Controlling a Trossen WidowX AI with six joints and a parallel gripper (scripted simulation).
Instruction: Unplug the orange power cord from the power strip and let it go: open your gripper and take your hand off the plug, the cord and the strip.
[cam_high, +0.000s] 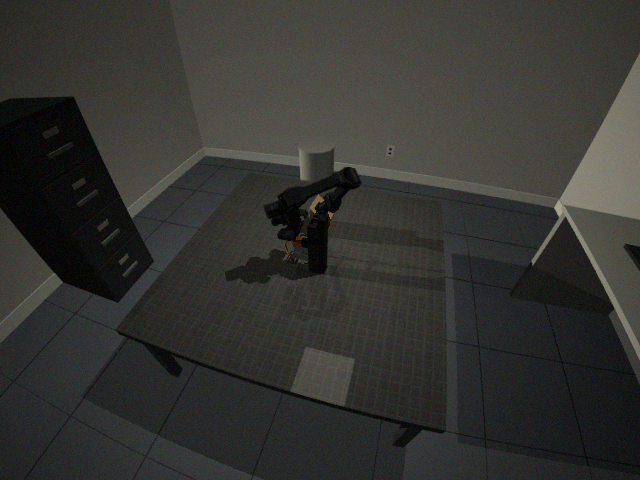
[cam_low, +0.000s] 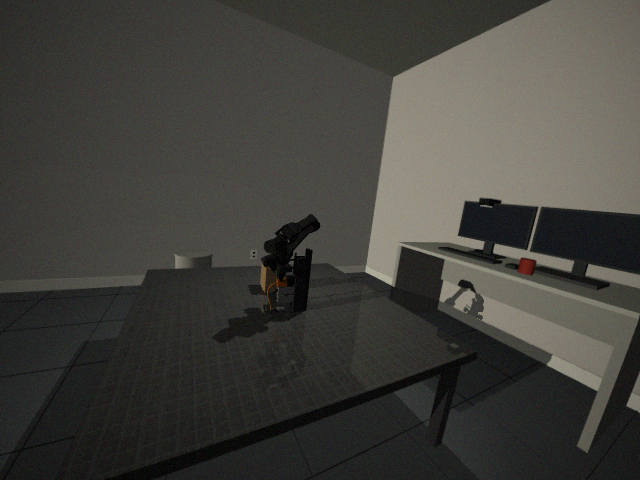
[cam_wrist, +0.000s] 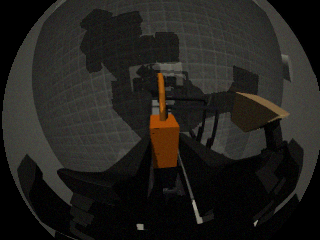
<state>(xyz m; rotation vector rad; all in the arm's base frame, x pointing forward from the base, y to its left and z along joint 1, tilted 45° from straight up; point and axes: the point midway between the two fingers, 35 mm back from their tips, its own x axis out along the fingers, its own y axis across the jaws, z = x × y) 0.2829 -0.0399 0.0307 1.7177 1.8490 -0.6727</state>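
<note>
The arm (cam_high: 310, 193) folds over the far half of the dark gridded table (cam_high: 361, 330), reaching from its base toward 9 o'clock in the top view and bending down beside a tall black upright block, the power strip (cam_high: 316, 242), which stands on end on the table. In the wrist view the gripper (cam_wrist: 164, 163) points forward with its 2 dark fingers pinching the orange plug (cam_wrist: 164, 142), 1 on each side of the plug's body at the centre of the picture. The orange power cord (cam_wrist: 160, 95) runs straight up from the plug's top toward 12 o'clock as a thin orange strand. In the top view only a small orange spot (cam_high: 296, 240) shows just left of the power strip, at about 9 o'clock from it, under the arm's wrist; in the exterior view the same orange spot (cam_low: 281, 282) sits beside the power strip (cam_low: 301, 279), partway up its height. Whether the plug's prongs are seated in the strip cannot be told from any view. A tan box (cam_low: 266, 277) stands behind the arm near its base. Away from the table, a black filing cabinet (cam_high: 62, 191) stands at 9 o'clock in the top view and a pale cylindrical bin (cam_high: 315, 161) at 12 o'clock.
</note>
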